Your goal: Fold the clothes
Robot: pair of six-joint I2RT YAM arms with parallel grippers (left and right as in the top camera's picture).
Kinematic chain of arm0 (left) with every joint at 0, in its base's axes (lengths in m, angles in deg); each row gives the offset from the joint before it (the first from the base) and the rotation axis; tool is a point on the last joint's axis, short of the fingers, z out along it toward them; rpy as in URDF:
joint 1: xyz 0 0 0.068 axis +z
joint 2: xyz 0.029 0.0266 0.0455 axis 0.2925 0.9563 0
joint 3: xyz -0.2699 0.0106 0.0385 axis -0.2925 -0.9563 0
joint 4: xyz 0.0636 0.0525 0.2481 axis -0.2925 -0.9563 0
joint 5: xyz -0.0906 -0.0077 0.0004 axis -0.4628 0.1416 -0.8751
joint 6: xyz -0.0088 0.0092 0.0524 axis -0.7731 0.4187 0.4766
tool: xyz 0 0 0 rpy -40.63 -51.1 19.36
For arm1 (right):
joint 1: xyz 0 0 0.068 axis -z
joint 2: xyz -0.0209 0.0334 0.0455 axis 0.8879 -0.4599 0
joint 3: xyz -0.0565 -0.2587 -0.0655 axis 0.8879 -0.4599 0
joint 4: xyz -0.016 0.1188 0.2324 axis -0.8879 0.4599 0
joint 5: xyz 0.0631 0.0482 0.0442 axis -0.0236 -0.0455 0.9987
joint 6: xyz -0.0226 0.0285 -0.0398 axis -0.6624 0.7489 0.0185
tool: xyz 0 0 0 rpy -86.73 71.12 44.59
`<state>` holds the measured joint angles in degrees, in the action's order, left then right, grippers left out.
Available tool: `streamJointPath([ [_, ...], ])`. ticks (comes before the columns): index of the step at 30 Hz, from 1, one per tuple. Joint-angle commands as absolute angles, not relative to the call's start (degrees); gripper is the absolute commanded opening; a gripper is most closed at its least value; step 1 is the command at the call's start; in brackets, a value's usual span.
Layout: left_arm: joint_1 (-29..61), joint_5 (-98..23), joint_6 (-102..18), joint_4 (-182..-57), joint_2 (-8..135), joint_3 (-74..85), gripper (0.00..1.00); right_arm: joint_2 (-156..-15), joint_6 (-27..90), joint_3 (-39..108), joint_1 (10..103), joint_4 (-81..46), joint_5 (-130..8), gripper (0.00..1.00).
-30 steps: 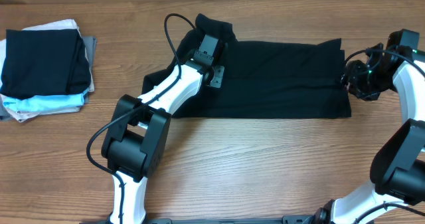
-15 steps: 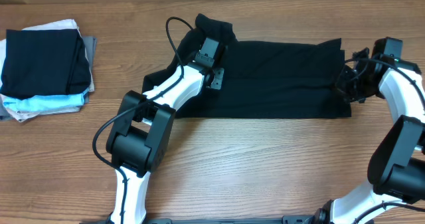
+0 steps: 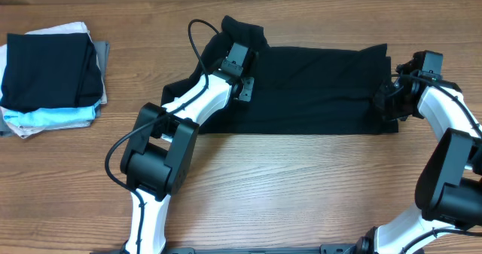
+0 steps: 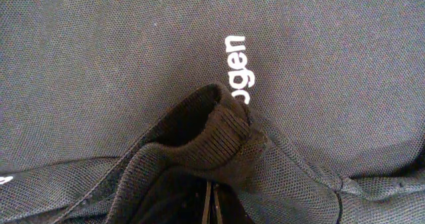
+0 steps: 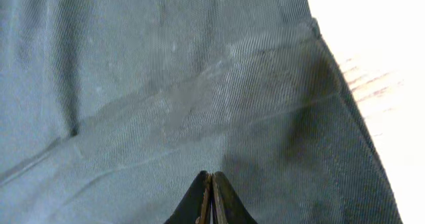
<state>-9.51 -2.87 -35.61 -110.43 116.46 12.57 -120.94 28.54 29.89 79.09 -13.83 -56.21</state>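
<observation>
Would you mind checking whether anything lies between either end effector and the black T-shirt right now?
Nothing visible does. The left end effector is shut on bunched fabric at the collar of the T-shirt, and the right end effector is shut right against its right edge. The stack of folded clothes lies apart, far left.

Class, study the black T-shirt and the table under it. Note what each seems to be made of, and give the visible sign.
Black T-shirt: soft knitted fabric, perhaps cotton or a blend, matt; fine mesh-like texture up close, ribbed collar, limp creases.
Its lettering: white print, lying flat on the cloth.
Table: wood or wood-look laminate, smooth; brown grain lines run along it.
</observation>
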Motion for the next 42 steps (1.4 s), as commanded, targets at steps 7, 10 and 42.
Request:
streamJointPath([
  [7,-9.16,-3.42,-36.61,-111.09,117.07,14.75,0.04,-123.37,30.13,29.52,78.95,-17.35,-57.23,0.06],
  [10,-9.16,-5.82,-36.61,-113.10,116.28,17.99,0.04,-124.99,30.09,29.52,78.95,-17.70,-57.23,0.06],
  [42,-8.70,-6.02,-35.41,-135.50,112.13,38.80,0.16,-126.32,30.07,34.48,77.47,-24.15,-55.53,0.27],
])
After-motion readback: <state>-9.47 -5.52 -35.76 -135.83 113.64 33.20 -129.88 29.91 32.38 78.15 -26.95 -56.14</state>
